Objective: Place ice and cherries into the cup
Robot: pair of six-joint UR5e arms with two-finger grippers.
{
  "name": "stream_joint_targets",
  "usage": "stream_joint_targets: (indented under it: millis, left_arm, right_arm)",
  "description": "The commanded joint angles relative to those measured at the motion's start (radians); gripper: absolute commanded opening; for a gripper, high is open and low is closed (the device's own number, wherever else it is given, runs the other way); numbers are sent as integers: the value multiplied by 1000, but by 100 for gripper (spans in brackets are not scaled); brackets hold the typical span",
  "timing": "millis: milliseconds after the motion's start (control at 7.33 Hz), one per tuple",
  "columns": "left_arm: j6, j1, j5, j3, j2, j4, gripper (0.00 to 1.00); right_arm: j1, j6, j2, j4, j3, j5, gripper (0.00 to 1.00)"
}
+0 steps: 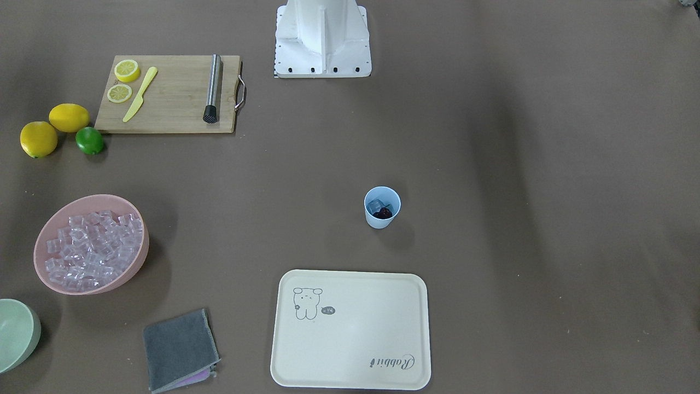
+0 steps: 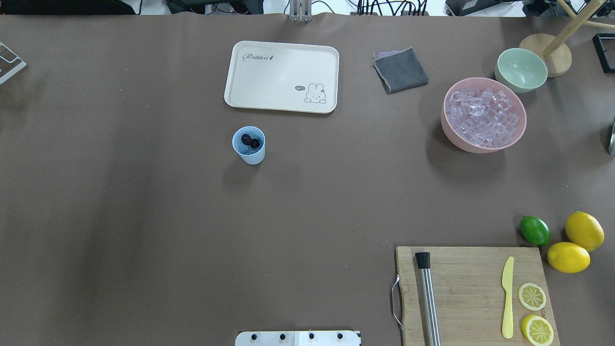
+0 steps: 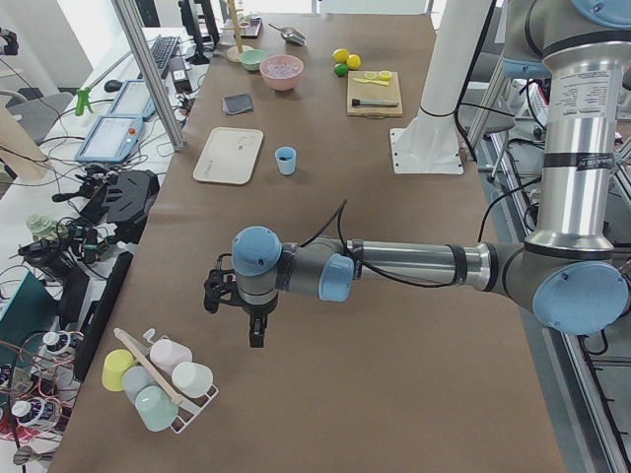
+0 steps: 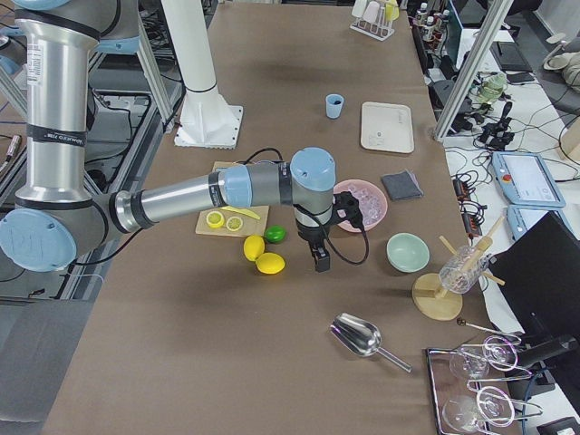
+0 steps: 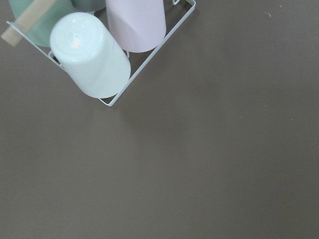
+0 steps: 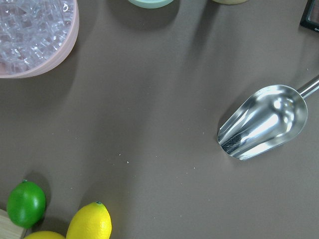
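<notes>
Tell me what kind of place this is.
Probably a robotics lab staged as a drink-making station: a robot arm reaches over the table, tablets lie alongside, and a cup and a pink bowl of ice sit out.

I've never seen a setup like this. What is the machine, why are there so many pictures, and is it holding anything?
Two robot arms stand at a brown table. Six cameras film at once: two from above, two from the table's ends, and one on each wrist. The left tool hangs near some upturned cups. The right tool hangs near a metal scoop. Neither seems to hold anything, but I cannot tell whether they are open or shut. The blue cup holds cherries and ice. More cubes fill the pink bowl.
</notes>
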Motion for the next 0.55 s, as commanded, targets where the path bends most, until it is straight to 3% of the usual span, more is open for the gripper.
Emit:
stream_joint_targets:
  millis: [0, 409]
  left_arm:
    - [-1, -3, 13, -34, 34, 3, 98]
    - [-1, -3, 13, -35, 51, 3, 98]
  right_arm:
    - [0, 0, -2, -1, -4, -2, 100]
    - [3, 60, 38, -148, -5, -3, 100]
